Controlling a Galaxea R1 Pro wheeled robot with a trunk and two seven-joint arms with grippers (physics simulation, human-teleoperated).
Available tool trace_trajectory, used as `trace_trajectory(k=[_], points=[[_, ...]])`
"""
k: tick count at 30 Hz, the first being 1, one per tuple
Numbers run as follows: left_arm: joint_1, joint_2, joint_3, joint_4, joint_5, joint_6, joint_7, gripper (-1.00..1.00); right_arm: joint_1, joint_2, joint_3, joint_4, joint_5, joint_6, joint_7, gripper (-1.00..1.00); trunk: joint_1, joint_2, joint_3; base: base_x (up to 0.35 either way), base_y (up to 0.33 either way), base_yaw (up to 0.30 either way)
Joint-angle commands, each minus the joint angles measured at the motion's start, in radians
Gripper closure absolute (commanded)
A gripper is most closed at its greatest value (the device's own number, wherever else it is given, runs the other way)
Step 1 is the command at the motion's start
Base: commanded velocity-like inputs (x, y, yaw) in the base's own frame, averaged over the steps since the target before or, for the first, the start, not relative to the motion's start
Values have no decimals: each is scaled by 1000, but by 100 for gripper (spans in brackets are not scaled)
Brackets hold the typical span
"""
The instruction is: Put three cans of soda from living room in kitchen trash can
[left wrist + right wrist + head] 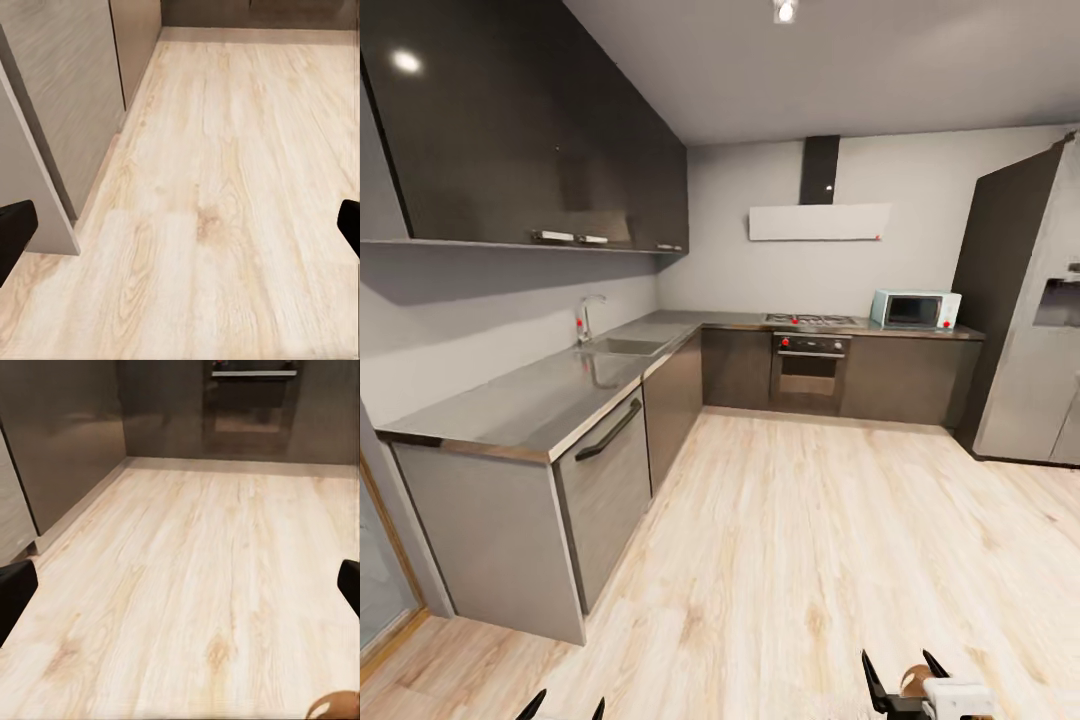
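kitchen, robot on the way | left gripper (565,706) spread, holds nothing | right gripper (907,680) spread, nothing between the fingers | cans not seen from here, trash can partly seen at bottom right | step: get the bin fully in view; turn slowly, stay off the counter (520,405) at left

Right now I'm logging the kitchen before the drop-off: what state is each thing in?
Oven: door closed.
Microwave: door closed.
Fridge: doors closed.
Dishwasher: door closed.
Faucet: no water visible.
Left gripper: fingers open, empty.
Right gripper: fingers open, empty.
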Motion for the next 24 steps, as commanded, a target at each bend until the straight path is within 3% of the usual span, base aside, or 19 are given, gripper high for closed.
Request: trace_trajectory(k=[1, 8, 24], points=[[0, 0, 0, 0, 0, 0, 0, -100, 0, 0, 0, 0, 0, 0, 0, -100, 0, 0, 1, -33, 101, -248], [0, 1, 0, 0, 0, -1, 0, -100, 0, 2, 0, 2, 0, 0, 0, -100, 0, 0, 6, -9, -89, -247], [0, 1, 0, 0, -1, 1, 0, -100, 0, 2, 0, 3, 0, 0, -1, -100, 0, 0, 18, 37, -258, -245]])
